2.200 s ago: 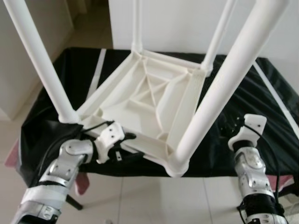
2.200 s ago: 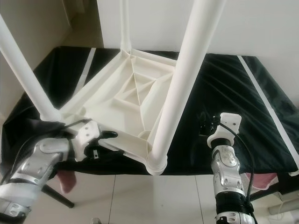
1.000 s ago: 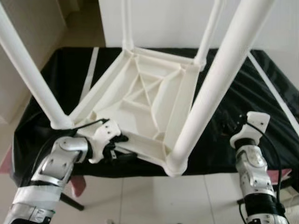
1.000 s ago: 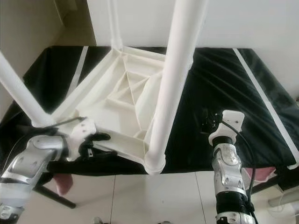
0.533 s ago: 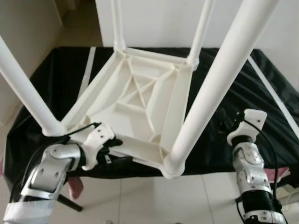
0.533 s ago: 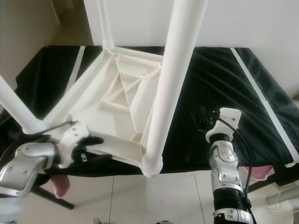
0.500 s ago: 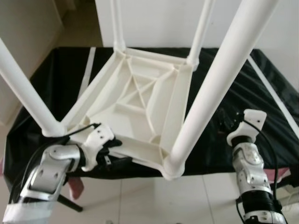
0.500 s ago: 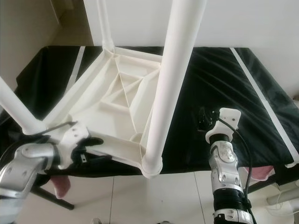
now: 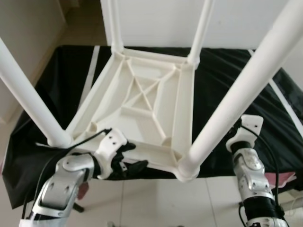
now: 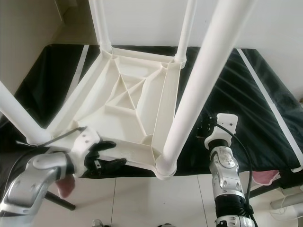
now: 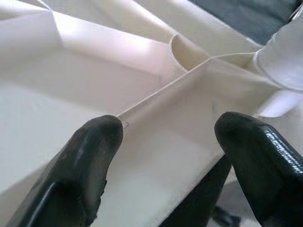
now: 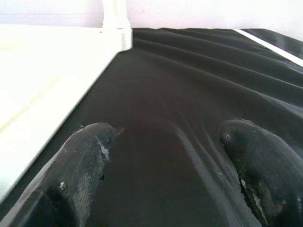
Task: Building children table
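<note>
Four white legs [image 9: 28, 101] stand up from one upturned child's table [image 10: 128, 101], which lies top-down on the black-covered table [image 10: 236, 94]. We judge it was laid this way so each leg could be seated in its corner socket from above; all four sockets now appear filled, which suggests the build is near its end.

Our left gripper [image 9: 124, 160] is at the near rail of the child's table, between the two nearer legs. In the left wrist view its jaws stand apart, one finger [image 11: 92, 146] on either side of a thin rib of the underside, and we see no pinch on that rib. We judge the hold is meant to steady or turn the frame, not to lift it.

Our right gripper [image 10: 206, 127] rests well apart from the frame, past the near right leg, over bare black cloth [image 12: 180, 118]. Its jaws are spread with nothing between them.

Count: one child's table, four legs fitted, two grippers, one cloth. Two white stripes [image 10: 265, 94] cross the cloth, one beyond each gripper.
</note>
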`<state>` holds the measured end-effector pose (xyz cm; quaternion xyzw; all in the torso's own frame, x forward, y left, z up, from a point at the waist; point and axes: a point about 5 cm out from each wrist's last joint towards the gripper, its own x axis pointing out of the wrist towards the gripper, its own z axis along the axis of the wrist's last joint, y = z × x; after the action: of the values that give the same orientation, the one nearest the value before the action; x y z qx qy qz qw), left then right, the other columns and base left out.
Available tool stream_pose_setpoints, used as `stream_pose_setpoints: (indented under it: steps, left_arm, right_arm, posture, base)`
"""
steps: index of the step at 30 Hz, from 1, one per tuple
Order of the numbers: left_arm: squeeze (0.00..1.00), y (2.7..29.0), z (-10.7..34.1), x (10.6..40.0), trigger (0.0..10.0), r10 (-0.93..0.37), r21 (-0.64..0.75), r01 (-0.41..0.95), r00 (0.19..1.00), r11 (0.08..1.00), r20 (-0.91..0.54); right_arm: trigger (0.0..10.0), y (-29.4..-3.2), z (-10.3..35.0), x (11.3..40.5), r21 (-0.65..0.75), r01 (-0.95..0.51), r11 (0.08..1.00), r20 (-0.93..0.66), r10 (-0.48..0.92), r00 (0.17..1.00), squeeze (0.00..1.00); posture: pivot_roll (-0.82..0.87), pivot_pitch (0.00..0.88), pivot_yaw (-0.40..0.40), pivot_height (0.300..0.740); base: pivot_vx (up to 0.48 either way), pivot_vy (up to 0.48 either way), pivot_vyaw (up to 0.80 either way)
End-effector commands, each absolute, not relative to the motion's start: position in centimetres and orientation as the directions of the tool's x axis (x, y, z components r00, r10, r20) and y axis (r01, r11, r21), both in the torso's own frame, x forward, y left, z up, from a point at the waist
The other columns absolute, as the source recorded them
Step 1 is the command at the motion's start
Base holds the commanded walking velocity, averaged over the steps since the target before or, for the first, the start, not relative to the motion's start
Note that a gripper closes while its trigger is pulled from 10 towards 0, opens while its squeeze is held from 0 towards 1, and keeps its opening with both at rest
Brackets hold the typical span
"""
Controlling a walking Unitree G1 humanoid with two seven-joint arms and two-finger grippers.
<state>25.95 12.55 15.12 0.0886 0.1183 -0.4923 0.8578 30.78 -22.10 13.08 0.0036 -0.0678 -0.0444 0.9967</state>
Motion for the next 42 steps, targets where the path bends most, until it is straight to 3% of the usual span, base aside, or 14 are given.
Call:
stream_pose_setpoints:
  steps: [1,4,8,9,14,18,19,28,38,42]
  left_arm:
    - [0.0,12.0,15.5,26.1,10.0,-0.824,0.035,0.858,0.503,0.513,-0.261]
    - [0.0,11.8,15.9,25.4,10.0,-0.857,0.077,0.891,0.451,0.447,-0.25]
    - [0.0,11.9,16.0,25.3,10.0,-0.857,0.103,0.892,0.453,0.441,-0.246]
    - [0.0,13.0,16.5,26.3,10.0,-0.82,0.129,0.852,0.523,0.507,-0.233]
    - [0.0,14.1,17.4,27.2,10.0,-0.799,0.145,0.824,0.566,0.547,-0.201]
    - [0.0,14.7,17.4,26.7,10.0,-0.827,0.126,0.855,0.519,0.503,-0.215]
    - [0.0,15.0,17.2,25.7,10.0,-0.86,0.104,0.894,0.448,0.436,-0.245]
    - [0.0,15.3,16.0,22.7,10.0,-0.911,0.003,0.961,0.264,0.277,-0.317]
    - [0.0,15.3,14.3,22.7,10.0,-0.862,0.037,0.953,0.288,0.3,-0.418]
    - [0.0,14.9,13.1,23.5,10.0,-0.799,0.143,0.935,0.351,0.324,-0.488]
  right_arm:
    - [10.0,-21.6,12.9,30.5,0.001,0.052,0.999,0.126,-0.052,0.991,0.0]
    - [10.0,-21.2,12.7,30.2,-0.006,0.031,0.999,0.121,-0.03,0.992,0.0]
    - [10.0,-21.2,12.6,30.1,-0.008,0.022,1.0,0.118,-0.021,0.993,0.0]
    - [10.0,-21.4,12.2,29.8,-0.018,0.029,0.999,0.097,-0.027,0.995,0.0]
    - [10.0,-21.8,11.7,30.2,-0.004,0.085,0.996,0.055,-0.085,0.995,0.0]
    - [10.0,-21.5,11.3,30.8,-0.009,0.088,0.996,0.004,-0.088,0.996,0.0]
    - [10.0,-21.0,11.1,31.3,0.001,0.07,0.998,-0.027,-0.07,0.997,0.0]
    - [10.0,-19.4,11.8,33.7,0.016,0.032,0.999,-0.078,-0.03,0.996,0.0]
    - [10.0,-19.1,12.1,34.7,0.014,0.019,1.0,-0.091,-0.018,0.996,0.0]
    - [10.0,-18.9,12.1,35.1,0.019,0.002,1.0,-0.108,0.0,0.994,0.0]
  posture:
    - [0.02,0.066,-0.035,0.74]
    - [0.02,0.064,-0.035,0.74]
    - [0.02,0.064,-0.035,0.74]
    - [0.02,0.065,-0.034,0.74]
    - [0.02,0.064,-0.033,0.74]
    - [0.02,0.068,-0.033,0.74]
    - [0.03,0.072,-0.035,0.74]
    - [0.06,0.083,-0.055,0.74]
    - [0.07,0.088,-0.071,0.74]
    - [0.08,0.09,-0.076,0.74]
  base:
    - [0.0,0.0,0.0]
    - [0.0,0.0,0.0]
    - [0.0,0.0,0.0]
    - [0.0,0.0,0.0]
    - [0.0,0.0,0.0]
    - [0.0,0.0,0.0]
    - [0.0,0.0,0.0]
    - [0.0,0.0,0.0]
    - [0.0,0.0,0.0]
    - [0.0,0.0,0.0]
